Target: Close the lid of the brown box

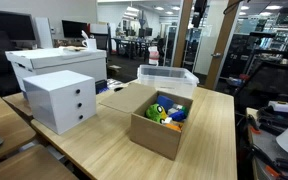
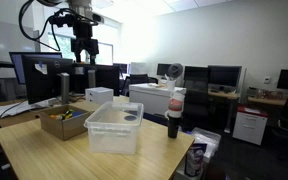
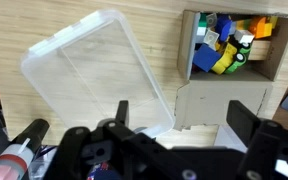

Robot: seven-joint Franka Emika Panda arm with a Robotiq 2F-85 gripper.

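- Far left in an exterior view, a white drawer unit (image 1: 59, 100) sits on the pale wood-grain tabletop (image 1: 214, 130): smooth, boxy, three dark knobs down its front.
- Next along, the lid (image 1: 119, 98), a flat tan cardboard flap folded right out from the box's edge and lying low over the tabletop. The wrist view shows it as a matte panel (image 3: 224, 105) with notched corners.
- Centre now, the brown box (image 1: 159, 122): rectangular corrugated carton, wide open on top and standing mid-table.
- Inside it there's a heap of toys (image 1: 165, 112) in green, yellow, blue and orange. From above they read as hard, blocky plastic pieces (image 3: 224, 45).
- Just behind the box is a clear plastic bin (image 1: 167, 77), glossy with rounded corners. Its ribbed translucent interior fills the left of the wrist view (image 3: 94, 70).
- Both exterior views catch the gripper (image 2: 84, 52), hanging high above the tabletop and well clear of the box (image 2: 59, 122).
- One exterior view also shows a dark bottle (image 2: 174, 115) with a red band, right of the bin.
- In the wrist view the gripper's (image 3: 181, 112) black fingers (image 3: 122, 112) are spread wide, holding nothing.
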